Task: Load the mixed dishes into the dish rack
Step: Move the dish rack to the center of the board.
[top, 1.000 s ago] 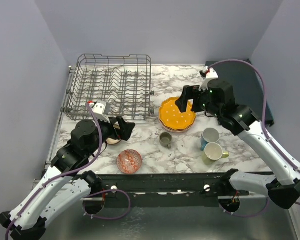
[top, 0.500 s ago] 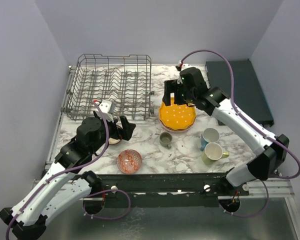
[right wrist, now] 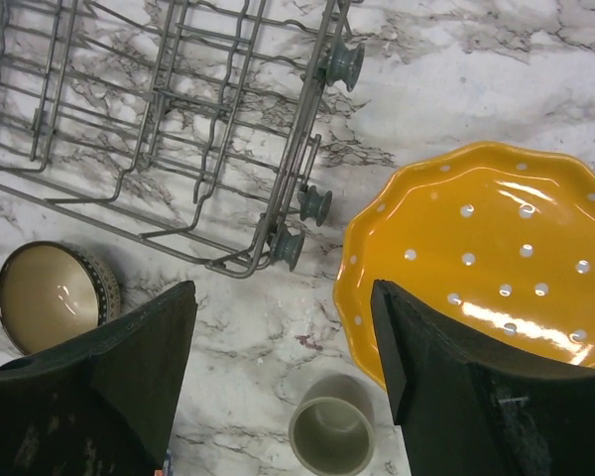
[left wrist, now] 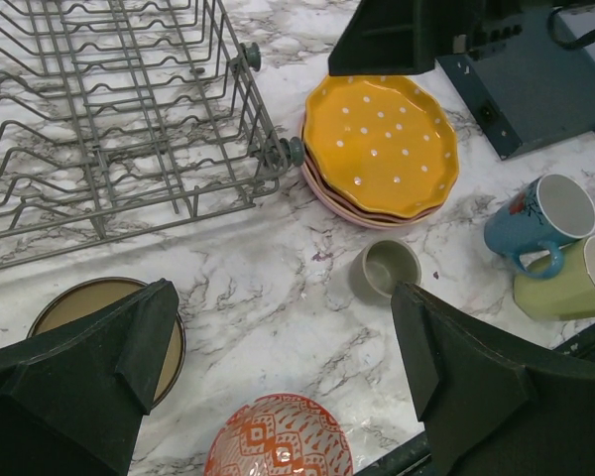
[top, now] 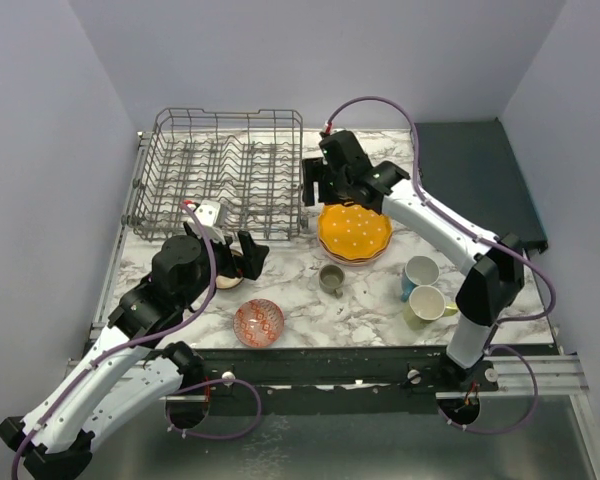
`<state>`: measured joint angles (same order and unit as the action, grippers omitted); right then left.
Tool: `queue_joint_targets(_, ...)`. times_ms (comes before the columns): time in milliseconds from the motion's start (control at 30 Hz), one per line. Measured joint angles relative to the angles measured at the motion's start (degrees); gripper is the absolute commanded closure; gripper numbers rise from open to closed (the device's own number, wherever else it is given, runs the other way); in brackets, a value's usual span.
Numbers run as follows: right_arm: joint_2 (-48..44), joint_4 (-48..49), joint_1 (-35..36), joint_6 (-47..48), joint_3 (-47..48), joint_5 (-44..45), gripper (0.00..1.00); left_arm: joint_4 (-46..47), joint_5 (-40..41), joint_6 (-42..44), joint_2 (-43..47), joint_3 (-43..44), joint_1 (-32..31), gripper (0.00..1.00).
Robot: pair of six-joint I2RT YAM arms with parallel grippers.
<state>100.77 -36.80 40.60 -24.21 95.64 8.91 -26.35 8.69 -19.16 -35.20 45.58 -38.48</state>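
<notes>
The grey wire dish rack [top: 220, 175] stands at the back left with no dishes in it. The orange white-dotted plate [top: 355, 230] lies on a pink plate [left wrist: 329, 201] right of it. The small grey cup [top: 331, 278], blue mug [top: 420, 272] and yellow-green mug [top: 428, 305] stand in front. The red-patterned bowl [top: 259, 322] is near the front edge. The beige bowl with a dark patterned outside [left wrist: 99, 307] sits partly under my left gripper [top: 248, 255], which is open and empty. My right gripper [top: 315, 185] is closing, still mostly open and empty, above the gap between rack and orange plate [right wrist: 486, 258]. No blue-white bowl shows.
A dark flat tray [top: 480, 180] lies at the back right. Grey walls close in the table on three sides. The rack's small wheels [right wrist: 317, 203] stick out toward the plates. The marble top [left wrist: 278, 288] shows between the dishes.
My right arm has swung left, from right of the orange plate to the rack's right edge. My left arm has barely moved. My left gripper stays open; my right one has begun to close.
</notes>
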Motion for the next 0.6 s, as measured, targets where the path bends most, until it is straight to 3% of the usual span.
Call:
queue_joint_targets(467,16.6,-3.3,1.8,-3.0,12.3,3.2,0.34,-0.4,0.2,0.0,0.8,0.0,0.0,0.01)
queue_joint_targets(600,19.9,-4.4,1.8,-3.7,15.0,4.5,0.42,-0.4,0.2,0.0,1.3,0.0,0.0,0.01)
